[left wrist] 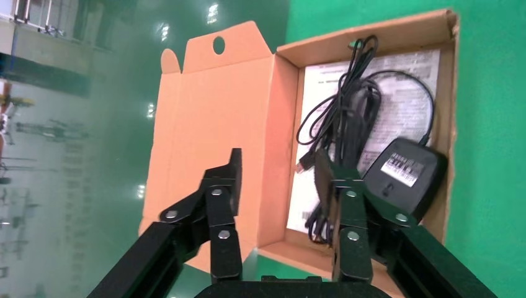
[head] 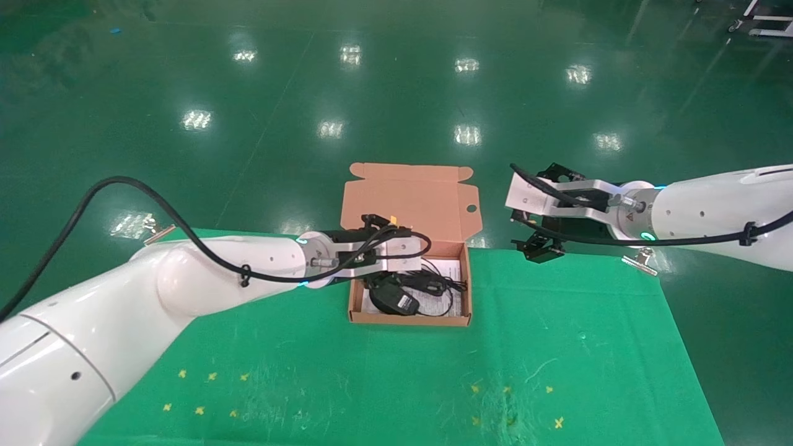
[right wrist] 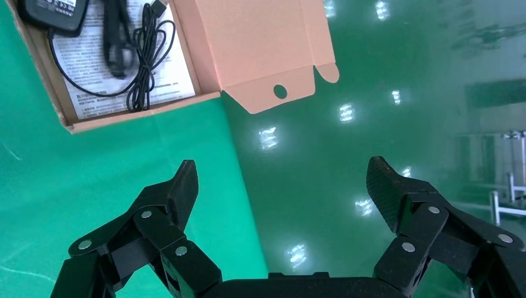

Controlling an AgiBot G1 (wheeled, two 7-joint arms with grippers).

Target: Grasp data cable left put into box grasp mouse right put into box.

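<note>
The tan box stands open on the green cloth, its lid up at the back. The black mouse with its white label and the data cable both lie on the box's white sheet. In the left wrist view the mouse lies beside the cable bundle. My left gripper is open and empty, over the box's back left corner. One finger is over the lid and the other by the cable bundle. My right gripper is open and empty, right of the box at the table's back edge.
The mouse's own thin cord loops inside the box. The right wrist view shows the box with the mouse and cable inside. Metal clips hold the cloth at the table's back edge. Yellow marks dot the cloth in front.
</note>
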